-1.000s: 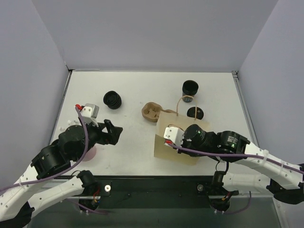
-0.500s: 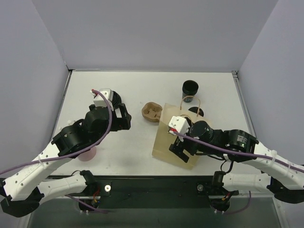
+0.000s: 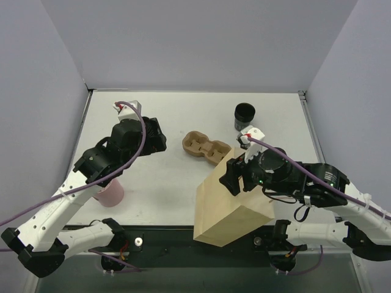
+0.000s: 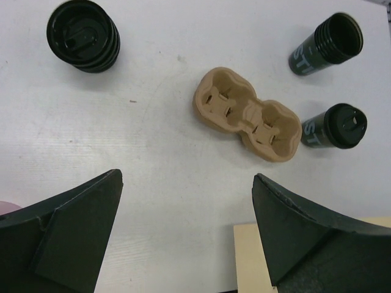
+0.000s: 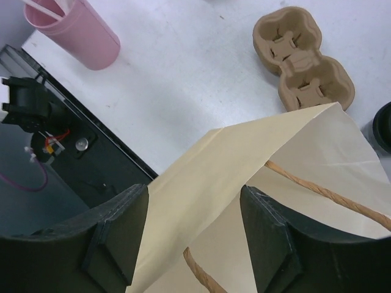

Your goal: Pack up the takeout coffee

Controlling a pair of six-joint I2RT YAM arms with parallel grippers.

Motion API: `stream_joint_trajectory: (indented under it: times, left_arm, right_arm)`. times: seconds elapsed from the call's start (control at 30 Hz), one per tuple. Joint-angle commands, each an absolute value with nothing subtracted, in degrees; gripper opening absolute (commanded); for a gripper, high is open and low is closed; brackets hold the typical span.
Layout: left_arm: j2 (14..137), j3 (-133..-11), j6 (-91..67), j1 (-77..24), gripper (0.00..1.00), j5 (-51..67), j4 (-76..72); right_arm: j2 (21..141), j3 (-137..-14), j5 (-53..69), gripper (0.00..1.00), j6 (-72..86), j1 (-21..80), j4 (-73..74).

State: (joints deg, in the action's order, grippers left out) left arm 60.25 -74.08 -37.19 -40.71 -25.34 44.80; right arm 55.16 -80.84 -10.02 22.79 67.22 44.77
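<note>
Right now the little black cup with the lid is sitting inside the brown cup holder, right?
No. The little black cup with the lid is sitting on the table right beside the brown cup holder, not inside it; both of its wells are empty. The left wrist view shows this.

A brown two-well pulp carrier (image 3: pixel 206 147) lies in the middle of the white surface (image 3: pixel 183 110). Left of it is a stack of loose black plastic lids (image 4: pixel 84 35). Just beside its right end is a small black lidded disposable cup (image 4: pixel 335 126), and behind that a stack of lidless black cups (image 3: pixel 244 114). Before the carrier, at the near edge, is a tan paper bag (image 3: pixel 229 201). Far left of the bag is a pink plastic cup (image 3: pixel 110 192).
</note>
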Motion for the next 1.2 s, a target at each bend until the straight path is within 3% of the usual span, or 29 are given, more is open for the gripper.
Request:
stream_joint_trajectory:
  times: [0.0,0.23,0.73,0.97,1.17]
  left_arm:
    - [60.20,-75.40,-35.33,-38.59,0.97,-18.82,41.73]
    - [65.73,-80.50,-32.44,-37.53,0.95,-13.28,46.66]
    - [69.43,-82.00,-33.14,-35.51,0.92,-6.34,47.82]
    - [70.05,-77.35,-28.66,-35.51,0.90,19.39,30.54]
    - [76.72,-81.12,-24.26,-35.59,0.88,32.93,23.65]
  right_arm:
    - [60.81,-79.01,-11.87,0.61,23.47,67.68,45.79]
    - [69.60,-82.00,-11.51,0.60,21.36,67.68,47.37]
    - [69.79,-87.63,3.25,0.80,21.53,65.83,54.14]
    - [66.98,-84.64,4.04,0.77,21.80,65.74,54.32]
    - [65.65,-83.23,4.66,0.74,21.88,65.65,53.62]
